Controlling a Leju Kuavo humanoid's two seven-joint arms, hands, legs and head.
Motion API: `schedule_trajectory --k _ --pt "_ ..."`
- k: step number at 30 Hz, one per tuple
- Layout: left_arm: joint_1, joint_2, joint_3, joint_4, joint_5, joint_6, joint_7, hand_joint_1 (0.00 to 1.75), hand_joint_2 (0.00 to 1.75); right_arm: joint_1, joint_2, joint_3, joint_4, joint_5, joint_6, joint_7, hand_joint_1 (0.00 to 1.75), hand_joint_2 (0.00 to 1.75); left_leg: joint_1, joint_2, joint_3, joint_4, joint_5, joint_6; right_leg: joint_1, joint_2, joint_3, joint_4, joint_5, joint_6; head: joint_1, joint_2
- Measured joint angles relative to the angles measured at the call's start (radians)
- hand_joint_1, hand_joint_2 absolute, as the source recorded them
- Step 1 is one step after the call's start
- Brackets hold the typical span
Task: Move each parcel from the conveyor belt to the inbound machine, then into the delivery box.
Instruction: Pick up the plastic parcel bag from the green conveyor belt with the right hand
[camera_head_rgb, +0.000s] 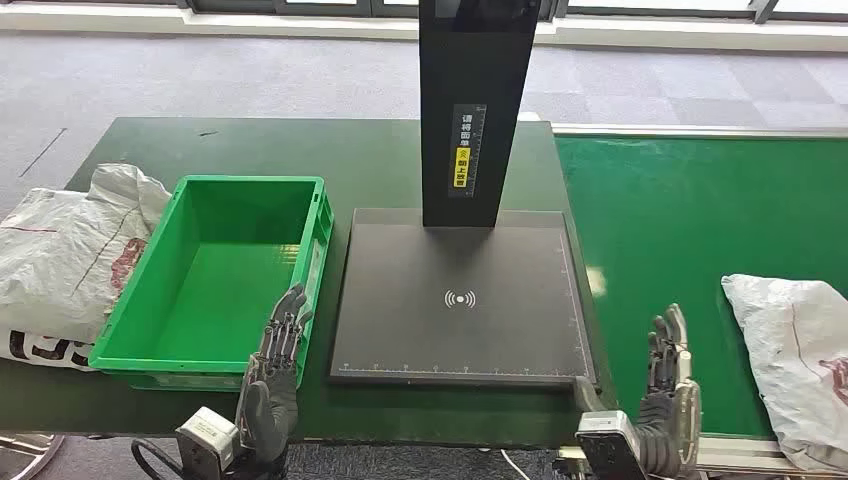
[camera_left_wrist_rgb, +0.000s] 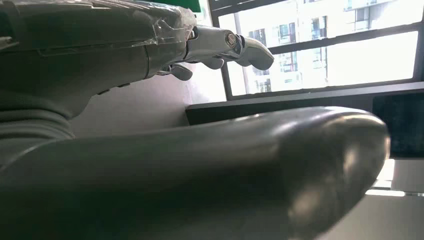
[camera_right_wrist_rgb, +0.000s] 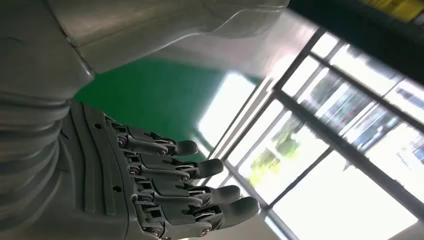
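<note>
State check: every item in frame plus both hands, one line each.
Green crate: upright, empty.
Inbound machine platform: bare, nothing on it.
Parcel on conveyor belt: lying flat near the robot's right, not held.
White bag left of the crate: lying crumpled on the table.
Left hand: open, holding nothing, at the crate's near corner.
Right hand: open, fingers extended, holding nothing.

Crate (camera_head_rgb: 130, 330) left of scanner pad (camera_head_rgb: 460, 300); conveyor belt (camera_head_rgb: 680, 220) right, parcel (camera_head_rgb: 800, 350) on it.
</note>
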Motion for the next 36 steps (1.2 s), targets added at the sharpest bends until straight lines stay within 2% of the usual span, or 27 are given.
schedule_trajectory --k 2,4,6,8,14,18,20,22,24,29,36 --pt "0.002 0.0 0.002 -0.003 0.0 -0.002 0.0 0.0 0.0 0.004 -0.001 -0.045 -0.003 0.052 0.009 0.018 0.0 1.75 0.0 0.0 0.0 0.0 0.0 0.0 0.0 0.0 0.0 0.0 0.0 0.0 0.0 0.0" --pt "0.005 0.0 0.008 -0.009 0.002 -0.017 0.004 0.0 0.0 0.009 -0.005 -0.134 -0.007 0.163 0.043 0.064 0.0 1.75 -0.001 0.0 0.0 0.0 0.0 0.0 0.0 0.0 0.0 0.0 0.0 0.0 0.0 0.0" --pt "0.005 -0.002 0.016 -0.016 0.005 -0.041 0.011 0.0 0.0 0.011 -0.02 -0.216 -0.008 0.252 0.092 0.113 0.0 1.75 -0.001 0.0 0.0 0.0 -0.001 0.001 -0.001 0.0 0.0 0.0 0.0 0.001 0.0 0.0" --pt "0.006 -0.004 0.024 -0.021 0.006 -0.062 0.016 0.0 0.0 0.014 -0.043 -0.293 -0.008 0.286 0.128 0.137 0.0 1.75 -0.002 0.0 0.0 0.0 -0.001 0.001 -0.002 0.0 0.0 0.0 0.0 0.001 0.0 0.0" --pt "0.008 -0.013 0.043 -0.022 0.034 -0.058 0.033 0.0 0.0 0.058 -0.102 -0.456 -0.008 0.219 0.197 0.141 0.0 1.75 -0.002 0.0 0.001 0.0 -0.001 0.002 -0.002 0.0 0.0 0.0 0.0 0.001 0.0 0.0" --pt "0.01 -0.013 0.045 -0.021 0.079 -0.068 0.046 0.0 0.0 0.104 -0.156 -0.526 0.002 0.126 0.411 0.19 0.0 1.75 -0.002 0.0 0.0 0.0 -0.003 0.003 -0.002 0.0 0.0 0.0 -0.001 0.002 0.0 0.0" --pt "0.008 -0.012 0.051 -0.016 0.105 -0.095 0.056 0.0 0.0 0.112 -0.198 -0.554 0.031 0.074 0.522 0.207 0.0 0.87 -0.003 0.001 -0.004 0.0 -0.004 0.004 -0.003 0.0 0.001 0.0 -0.002 0.003 0.0 0.0" --pt "0.005 -0.012 0.062 -0.009 0.129 -0.123 0.073 0.0 0.0 0.098 -0.246 -0.575 0.091 0.012 0.613 0.204 0.0 0.87 -0.003 0.002 -0.006 0.0 -0.006 0.004 -0.003 0.001 0.002 0.0 -0.003 0.004 0.0 0.0" --pt "0.002 -0.012 0.071 0.001 0.147 -0.154 0.09 0.0 0.0 0.056 -0.295 -0.583 0.179 -0.047 0.674 0.18 0.0 1.75 -0.003 0.003 -0.006 0.001 -0.006 0.004 -0.003 0.002 0.003 -0.001 -0.003 0.005 0.0 0.0" --pt "-0.002 -0.011 0.089 0.019 0.152 -0.194 0.094 0.0 0.0 -0.133 -0.362 -0.565 0.464 -0.081 0.676 0.116 0.0 1.75 -0.004 0.005 0.001 0.002 -0.005 0.005 -0.004 0.005 0.003 0.0 -0.001 0.007 0.0 0.0" --pt "-0.003 -0.011 0.098 0.032 0.15 -0.195 0.093 0.0 0.0 -0.295 -0.39 -0.519 0.702 -0.081 0.627 0.085 0.0 1.75 -0.004 0.001 0.001 0.002 -0.004 0.006 -0.004 0.001 0.003 0.0 -0.001 0.007 0.0 0.0"
